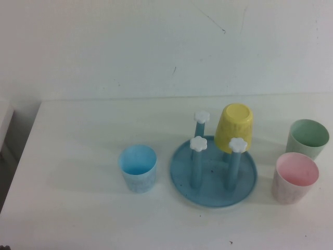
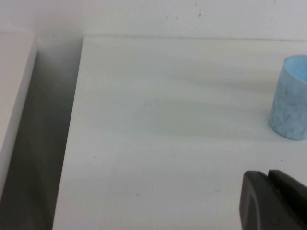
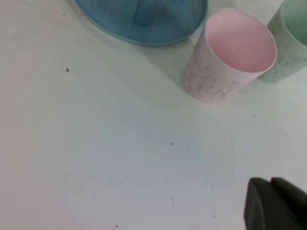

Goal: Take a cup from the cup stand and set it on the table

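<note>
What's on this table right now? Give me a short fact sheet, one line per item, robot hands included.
cup: light blue, upright on the table, left of the stand
cup stand: round blue tray, three bare pegs
yellow cup: upside down on the rear right peg
pink cup: upright, right of the stand
green cup: upright, behind the pink one
left gripper: over bare table, holding nothing
right gripper: near the pink cup, holding nothing

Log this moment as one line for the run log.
light blue plastic cup: upright on white table, left of round blue cup stand | yellow cup: inverted on peg | left end effector, right end effector: clear of cups
</note>
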{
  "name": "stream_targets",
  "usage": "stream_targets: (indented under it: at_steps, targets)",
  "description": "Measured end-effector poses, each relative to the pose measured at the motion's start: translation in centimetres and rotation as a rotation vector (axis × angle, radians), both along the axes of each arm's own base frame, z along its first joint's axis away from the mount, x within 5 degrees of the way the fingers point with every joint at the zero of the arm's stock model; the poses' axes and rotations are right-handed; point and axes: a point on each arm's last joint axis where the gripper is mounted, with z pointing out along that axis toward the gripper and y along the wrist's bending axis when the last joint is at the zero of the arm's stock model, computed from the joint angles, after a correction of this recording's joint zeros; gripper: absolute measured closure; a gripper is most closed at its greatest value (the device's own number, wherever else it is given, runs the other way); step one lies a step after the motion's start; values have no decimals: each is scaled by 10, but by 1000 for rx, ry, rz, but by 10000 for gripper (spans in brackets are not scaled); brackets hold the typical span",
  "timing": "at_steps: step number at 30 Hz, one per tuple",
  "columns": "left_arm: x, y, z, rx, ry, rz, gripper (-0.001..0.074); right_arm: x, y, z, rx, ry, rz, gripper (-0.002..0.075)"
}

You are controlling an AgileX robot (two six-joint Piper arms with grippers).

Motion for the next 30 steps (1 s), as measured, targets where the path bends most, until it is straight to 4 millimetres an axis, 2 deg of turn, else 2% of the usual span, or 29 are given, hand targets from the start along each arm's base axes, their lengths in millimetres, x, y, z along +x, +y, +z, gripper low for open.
stream_targets:
  at_steps: [23,30]
  targets:
    - [0,0,0,48,-8,-14,736,0,0,0,0,0,0,729]
    - [0,0,0,48,-8,-14,737,1,-4,-8,-18,-28,-28,729]
